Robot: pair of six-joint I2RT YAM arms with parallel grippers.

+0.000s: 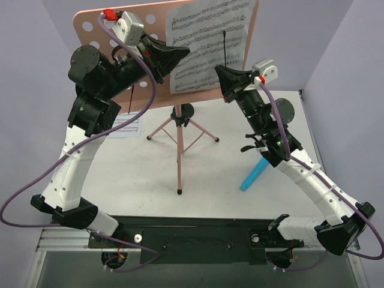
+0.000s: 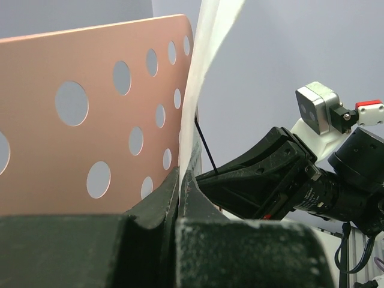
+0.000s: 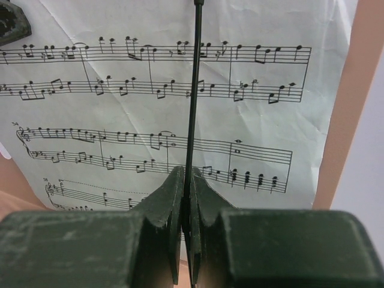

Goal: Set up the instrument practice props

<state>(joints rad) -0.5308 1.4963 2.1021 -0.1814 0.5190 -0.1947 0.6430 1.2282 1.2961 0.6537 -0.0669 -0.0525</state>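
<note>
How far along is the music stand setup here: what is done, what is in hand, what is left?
Done: the tripod stands spread on the table with the pink desk on top. In hand: one page lies against the desk, the left gripper shut on its edge, the right gripper shut on the black wire page-holder crossing it. Left: the second page lies on the table.

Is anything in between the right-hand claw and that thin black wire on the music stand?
Nothing visible does. The right gripper is shut on the wire itself, which runs up in front of the sheet music on the pink stand.
</note>
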